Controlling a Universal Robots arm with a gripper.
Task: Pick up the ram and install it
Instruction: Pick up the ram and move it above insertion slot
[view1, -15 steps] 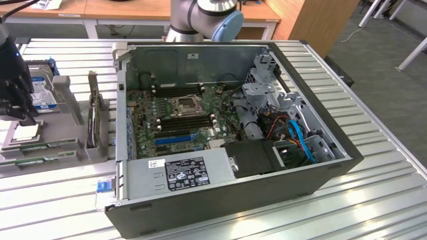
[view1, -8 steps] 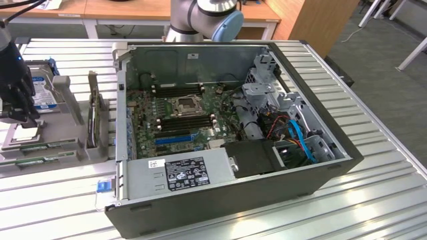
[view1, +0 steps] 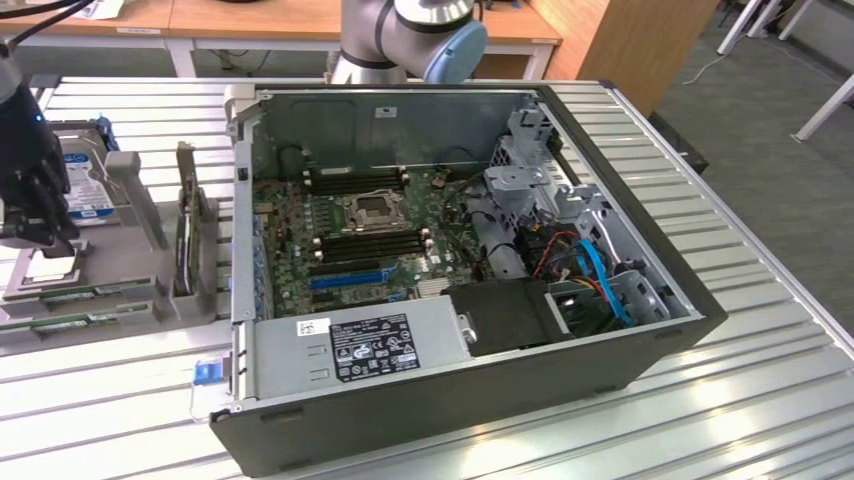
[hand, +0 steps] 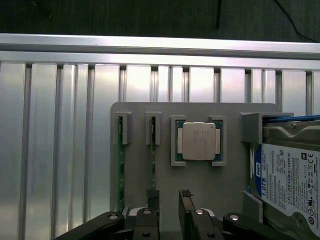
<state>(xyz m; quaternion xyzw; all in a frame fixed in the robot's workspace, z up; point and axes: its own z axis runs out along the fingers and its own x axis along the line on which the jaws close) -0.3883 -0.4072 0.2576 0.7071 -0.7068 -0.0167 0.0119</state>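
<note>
**Exterior view.** You see the gripper (view1: 40, 242) hanging over a grey tray (view1: 147, 300) on the slatted table (view1: 747, 400), to the exterior view's left of the open case (view1: 534, 400). The ram (view1: 100, 290) lies in the tray, with a second stick (view1: 67, 322) beside it. The print on the power supply (view1: 367, 345) label is too small to read.

**Wrist view.** Your jaws stand released and hold nothing. One fingertip (hand: 152, 196) is above the ram (hand: 153, 160). The CPU (hand: 199, 141) sits just beside the ram. The large type on the hard drive (hand: 290, 175) label appears to read 1.0 TB.

Bright, even light — glare on aluminium slats (hand: 75, 150)
</note>
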